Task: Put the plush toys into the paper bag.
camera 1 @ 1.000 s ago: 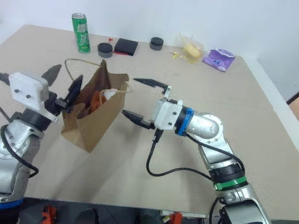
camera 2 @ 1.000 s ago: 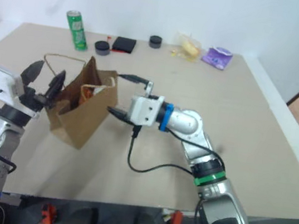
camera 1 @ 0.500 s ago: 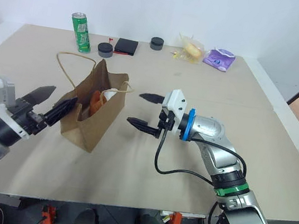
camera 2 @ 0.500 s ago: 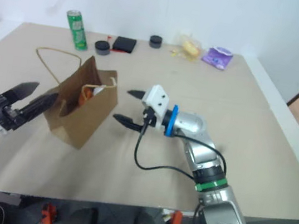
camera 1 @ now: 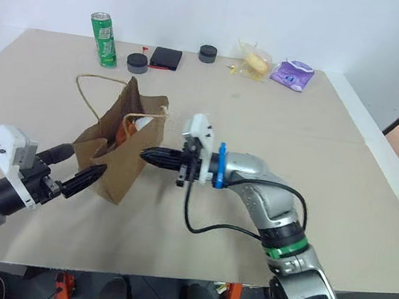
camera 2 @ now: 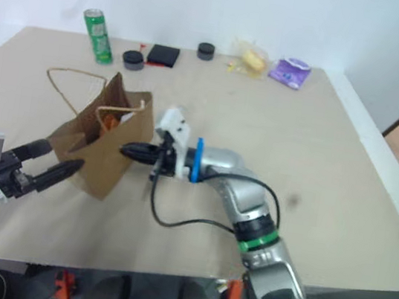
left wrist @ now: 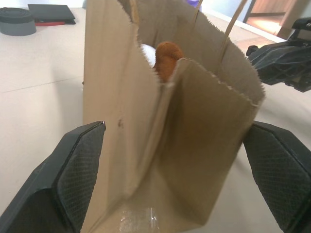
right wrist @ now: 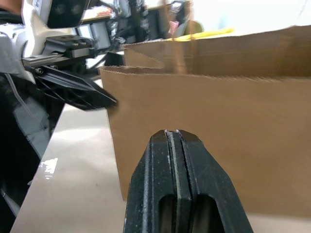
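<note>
Standing upright on the bench [camera 1: 279, 116], the paper bag [camera 1: 119, 156] holds both plush toys: the brown one [left wrist: 166, 58] peeks above its rim, the white-and-yellow one [left wrist: 147, 54] behind it. Left pincer [camera 1: 75, 168] spread wide, fingers flanking the bag's narrow end. Right pincer [camera 1: 152, 157] pressed together, empty, tip just beside the bag's side.

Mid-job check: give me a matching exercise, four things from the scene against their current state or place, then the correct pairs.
Things:
1. left gripper
2. right gripper
3. brown plush toy
4. green can

States or places:
A. upright at the table's far edge
B. jaws shut, tip pointing at the bag's side
C. inside the paper bag
D. jaws open, astride the bag's end

Pairs: 1-D, 2-B, 3-C, 4-A
</note>
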`<state>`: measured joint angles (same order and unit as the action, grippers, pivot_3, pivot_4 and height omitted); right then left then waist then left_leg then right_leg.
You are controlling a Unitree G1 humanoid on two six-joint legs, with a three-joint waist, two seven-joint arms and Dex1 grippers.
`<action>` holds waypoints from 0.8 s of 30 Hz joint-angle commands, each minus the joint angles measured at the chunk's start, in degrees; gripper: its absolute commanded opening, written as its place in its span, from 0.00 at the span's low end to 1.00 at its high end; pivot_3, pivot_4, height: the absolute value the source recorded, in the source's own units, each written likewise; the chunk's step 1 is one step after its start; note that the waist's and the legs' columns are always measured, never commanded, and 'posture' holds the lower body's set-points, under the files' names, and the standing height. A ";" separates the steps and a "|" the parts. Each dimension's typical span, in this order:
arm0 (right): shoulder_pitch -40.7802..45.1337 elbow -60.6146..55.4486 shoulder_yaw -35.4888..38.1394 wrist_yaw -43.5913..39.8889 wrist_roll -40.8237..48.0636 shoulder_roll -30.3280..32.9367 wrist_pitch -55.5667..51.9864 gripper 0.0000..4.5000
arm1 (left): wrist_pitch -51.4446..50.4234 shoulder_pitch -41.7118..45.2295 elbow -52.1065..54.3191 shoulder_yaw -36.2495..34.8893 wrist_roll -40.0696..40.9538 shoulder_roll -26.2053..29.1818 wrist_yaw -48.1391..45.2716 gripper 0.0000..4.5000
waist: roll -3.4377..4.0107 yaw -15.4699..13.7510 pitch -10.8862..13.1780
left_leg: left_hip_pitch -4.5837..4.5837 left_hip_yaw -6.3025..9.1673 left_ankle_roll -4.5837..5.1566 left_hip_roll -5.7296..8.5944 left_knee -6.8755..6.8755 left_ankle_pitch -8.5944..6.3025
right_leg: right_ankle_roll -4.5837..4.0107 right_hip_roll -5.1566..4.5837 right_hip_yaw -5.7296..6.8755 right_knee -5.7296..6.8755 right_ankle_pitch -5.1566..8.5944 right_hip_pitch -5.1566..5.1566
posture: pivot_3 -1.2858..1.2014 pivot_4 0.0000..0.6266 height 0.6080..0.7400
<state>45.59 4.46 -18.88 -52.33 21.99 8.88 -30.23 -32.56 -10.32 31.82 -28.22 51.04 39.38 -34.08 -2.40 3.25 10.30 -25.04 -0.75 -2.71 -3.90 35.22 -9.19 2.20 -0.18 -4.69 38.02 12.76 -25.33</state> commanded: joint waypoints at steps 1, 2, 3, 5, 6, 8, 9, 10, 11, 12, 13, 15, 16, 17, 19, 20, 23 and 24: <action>3.08 4.01 -1.08 0.60 -2.61 -2.80 2.99 0.03 | 1.58 0.50 0.64 -0.07 -1.37 -0.29 -0.26 1.00 | 0.00 0.01 0.00 | 0.00 0.02 0.00 0.00 0.00 0.00 | -0.01 0.01 0.01 0.00 -0.01 0.00 | 0.52 0.24 1.00; 4.04 5.82 -1.05 0.99 -3.17 -4.10 3.66 0.03 | 1.59 0.60 0.77 0.23 -1.54 -0.49 -0.16 1.00 | 0.00 0.01 0.00 | 0.00 0.04 0.00 0.00 0.00 0.00 | -0.01 0.01 0.04 0.00 -0.01 0.00 | 0.52 0.24 1.00; 4.73 7.17 -0.95 1.20 -3.66 -5.08 4.21 0.03 | 1.59 0.69 0.87 0.44 -1.70 -0.65 -0.09 1.00 | -0.01 0.01 -0.01 | -0.02 0.05 0.00 0.00 0.00 0.00 | -0.01 0.00 0.04 0.00 -0.01 0.01 | 0.52 0.24 1.00; 5.98 9.19 -0.60 1.64 -4.27 -7.05 5.07 0.03 | 1.60 0.94 1.00 0.98 -2.04 -1.05 0.14 1.00 | -0.02 0.00 -0.01 | -0.05 0.03 0.00 0.01 0.01 0.00 | 0.00 -0.03 0.03 0.00 -0.01 0.01 | 0.52 0.24 1.00; 6.42 9.73 -0.44 1.82 -4.47 -7.85 5.38 0.03 | 1.59 1.03 1.09 1.25 -2.19 -1.27 0.25 1.00 | -0.02 0.00 -0.01 | -0.05 0.02 0.00 0.01 0.03 0.00 | 0.01 -0.04 0.03 0.00 -0.01 0.02 | 0.52 0.24 1.00; 7.00 10.51 -0.22 2.12 -4.86 -8.97 5.84 0.03 | 1.56 1.17 1.24 1.64 -2.46 -1.61 0.40 1.00 | -0.02 0.00 -0.01 | -0.05 0.02 0.00 0.01 0.03 0.00 | 0.01 -0.03 0.03 0.00 -0.02 0.01 | 0.52 0.24 1.00; 7.19 10.93 -0.02 2.33 -5.01 -9.51 6.02 0.03 | 1.50 1.45 1.15 1.91 -2.69 -1.82 0.49 1.00 | -0.02 0.01 -0.01 | -0.05 0.04 0.00 0.00 0.02 0.00 | 0.01 -0.02 0.05 0.00 -0.02 0.01 | 0.52 0.24 1.00; 7.24 11.20 0.08 2.58 -5.25 -9.93 6.22 0.03 | 1.50 1.70 1.04 2.20 -3.04 -2.02 0.61 1.00 | -0.02 0.00 -0.01 | -0.05 0.06 0.00 -0.01 0.02 0.00 | 0.00 0.00 0.07 0.00 -0.01 0.01 | 0.52 0.24 1.00; 7.26 11.49 0.15 2.89 -5.55 -10.31 6.45 0.03 | 1.56 2.13 0.75 2.62 -3.68 -2.19 0.90 1.00 | -0.02 0.00 -0.01 | -0.05 0.09 0.00 -0.01 0.02 0.00 | -0.01 0.00 0.10 0.00 -0.01 0.01 | 0.52 0.24 1.00; 7.24 11.72 0.20 3.07 -5.78 -10.56 6.64 0.03 | 1.66 2.56 0.43 2.95 -4.23 -2.37 1.19 1.00 | -0.02 0.00 -0.01 | -0.05 0.09 0.00 -0.01 0.02 0.00 | -0.01 0.00 0.10 0.01 -0.01 0.01 | 0.52 0.24 1.00; 7.13 11.85 0.26 3.27 -5.94 -10.75 6.87 0.03 | 1.74 3.25 -0.06 3.33 -4.67 -2.68 1.55 1.00 | -0.03 0.00 -0.02 | -0.05 0.09 0.00 -0.01 0.02 0.00 | -0.01 0.00 0.10 0.01 -0.01 0.02 | 0.52 0.24 1.00; 6.78 11.63 0.30 3.37 -6.13 -10.91 7.02 0.03 | 1.75 4.32 -0.91 4.06 -5.85 -3.09 2.42 1.00 | -0.03 0.00 -0.02 | -0.05 0.09 0.00 -0.01 0.02 0.00 | 0.00 0.00 0.10 0.01 -0.02 0.03 | 0.52 0.24 1.00; 6.43 11.10 0.29 3.35 -6.13 -10.88 6.90 0.03 | 1.83 4.77 -1.47 4.69 -6.92 -3.17 2.78 1.00 | -0.03 -0.01 -0.02 | -0.05 0.09 0.00 -0.01 0.02 0.00 | 0.00 0.00 0.10 0.01 -0.02 0.03 | 0.52 0.24 1.00; 6.12 10.55 0.38 3.31 -6.06 -10.81 6.71 0.03 | 1.81 5.05 -1.90 5.24 -7.70 -3.22 2.93 1.00 | -0.03 -0.01 -0.02 | -0.05 0.09 0.00 -0.01 0.02 0.00 | 0.00 -0.01 0.10 0.01 -0.02 0.03 | 0.52 0.24 1.00; 5.61 9.42 0.77 3.10 -5.65 -10.45 6.24 0.03 | 1.96 5.95 -3.25 5.96 -9.14 -3.78 3.86 1.00 | -0.03 -0.02 -0.02 | -0.05 0.09 0.00 -0.01 0.02 0.00 | 0.00 0.00 0.10 0.01 -0.02 0.03 | 0.52 0.24 1.00; 5.40 8.90 1.07 2.99 -5.40 -10.22 6.01 0.03 | 2.30 6.34 -3.84 6.33 -9.79 -4.04 3.89 1.00 | -0.03 -0.02 -0.02 | -0.05 0.09 0.00 -0.01 0.02 0.00 | 0.00 0.00 0.10 0.01 -0.02 0.03 | 0.52 0.24 1.00; 4.81 7.39 1.74 2.61 -4.79 -9.52 5.22 0.00 | 2.89 7.48 -5.10 6.98 -10.97 -5.05 4.09 0.81 | -0.04 -0.06 -0.02 | -0.06 0.10 0.00 -0.01 0.02 0.00 | 0.00 0.00 0.11 0.01 -0.02 0.03 | 0.52 0.24 1.00; 4.57 6.77 1.91 2.41 -4.63 -9.22 4.98 0.00 | 2.91 7.80 -5.32 7.14 -11.03 -5.29 3.99 0.72 | -0.04 -0.08 -0.02 | -0.06 0.10 0.00 -0.01 0.02 0.00 | 0.00 0.00 0.11 0.01 -0.02 0.03 | 0.52 0.24 1.00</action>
<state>50.02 14.55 -18.58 -49.61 15.86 -0.34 -25.18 -31.13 -3.39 26.30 -20.73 40.45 34.36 -30.24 -2.44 3.17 10.27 -25.11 -0.65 -2.70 -3.91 35.24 -9.19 2.20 -0.19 -4.58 38.03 12.75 -25.29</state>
